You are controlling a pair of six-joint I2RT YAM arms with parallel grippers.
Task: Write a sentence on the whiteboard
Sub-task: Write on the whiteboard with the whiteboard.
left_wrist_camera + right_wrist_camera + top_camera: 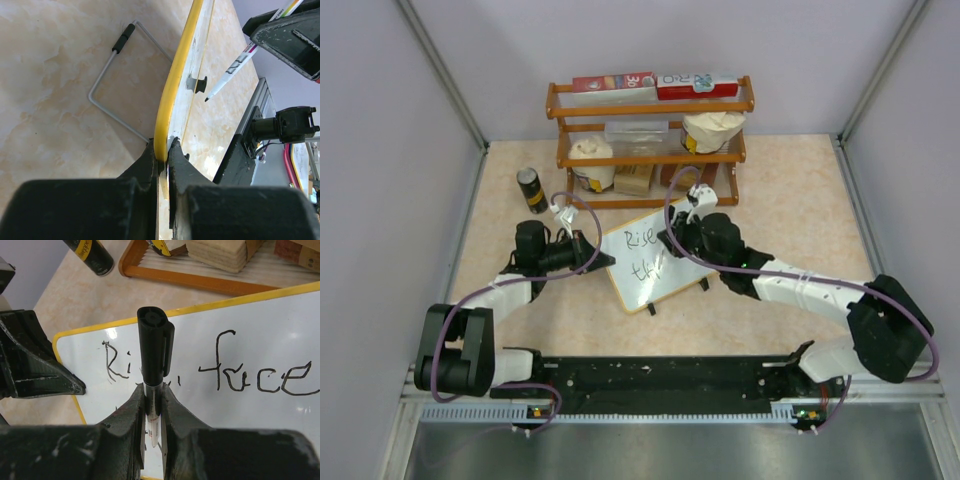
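Whiteboard (645, 285): tabletop (790, 200) ctr, propped tilted; looks light, stiff, slick face, so grip by rim (172, 85).
Left hand (166, 150): pinches rim at board's 9 o'clock.
Right hand (152, 397): pinches marker (155, 340), at 1 o'clock.
Sentence (250, 377): "Ri… face" visible.

One whiteboard (645, 285), one marker (155, 347), one wooden rack (650, 158), one dark can (531, 189), two red-and-white boxes (613, 83) (697, 84), and two claws: left claw (165, 150), right claw (152, 390).
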